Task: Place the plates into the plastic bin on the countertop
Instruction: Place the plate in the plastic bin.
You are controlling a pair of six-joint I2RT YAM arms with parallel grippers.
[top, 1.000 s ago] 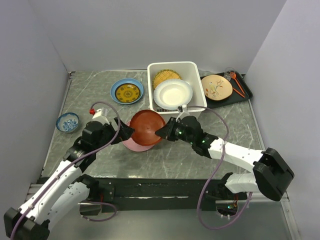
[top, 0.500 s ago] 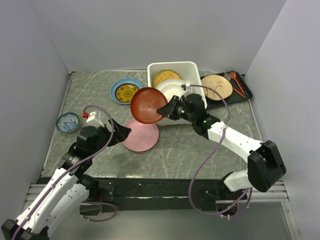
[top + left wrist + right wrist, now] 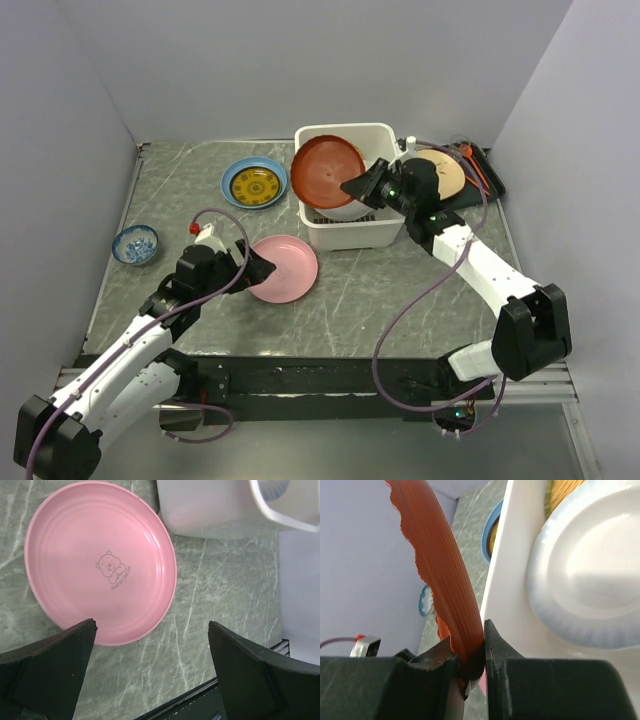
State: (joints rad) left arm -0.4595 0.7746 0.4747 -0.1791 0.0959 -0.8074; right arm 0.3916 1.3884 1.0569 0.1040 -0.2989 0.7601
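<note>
the countertop [image 3: 400,300] spreads out beneath both pincers. the plastic bin [image 3: 350,236] sits directly under and ahead of the right pincer [image 3: 366,186]. the black tray [image 3: 491,186] lies just behind that pincer's wrist, on its outer side.

the right pincer is clamped on the rim of the red plate [image 3: 326,170]. it holds the plate tilted above the bin's open top, not yet resting inside. in the right wrist view its fingers [image 3: 505,680] pinch the scalloped edge tightly. below that grip, inside the bin, lies the white plate [image 3: 580,580], and past it the yellow lattice plate [image 3: 566,491] leans at the far end. so two plates look done, and the third seems close to being lowered and let go.

the left pincer [image 3: 262,266] stands wide open and holds nothing. the pink plate [image 3: 100,560] lies flat on the countertop just ahead of it, below its spread jaws. well ahead of this pincer, the blue plate [image 3: 254,183] with a yellow centre also lies flat on the countertop. the cream plate [image 3: 448,176] rests on the black tray beside the right pincer's wrist and is partly hidden by it.

as i judge it, three plates are left after the red one: pink, blue and cream. the pink one is the nearest for the open left pincer.

the small blue bowl [image 3: 135,244] sits well off to the left pincer's left and is no part of the job.
</note>
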